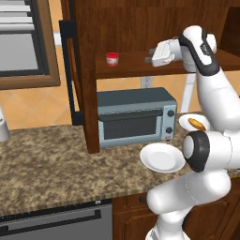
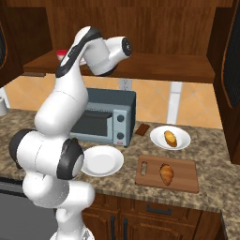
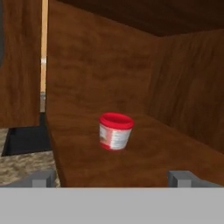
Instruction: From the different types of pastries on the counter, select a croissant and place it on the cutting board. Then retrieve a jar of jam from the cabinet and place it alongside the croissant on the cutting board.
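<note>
- Fingers (image 3: 41, 178): two dark tips spread wide apart, nothing between them; gripper (image 3: 110, 178) released, level with the cabinet shelf (image 3: 144, 162) and pointing along it.
- Jar of jam (image 3: 115, 131): upright on the shelf, ahead of the gripper and apart from it, lined up roughly with the gap between the tips. Red lid, whitish label band, squat round body.
- Handling, by judgement: small and probably light; hard, smooth sides that could slip; rigid enough for a firm pinch; short and broad, so unlikely to tip. Best taken across the middle of the body, on the label band, below the lid rim.
- Cabinet (image 1: 89, 70): dark wood, door swung open to the left; shelf sits above the toaster oven (image 1: 136, 116).
- Cutting board (image 2: 183, 176): on the counter (image 2: 211, 145), far right, croissant (image 2: 166, 173) lying on it; free board surface beside the croissant for the jar.
- Other pastry (image 2: 170, 138): on a white plate (image 2: 157, 136) behind the board.
</note>
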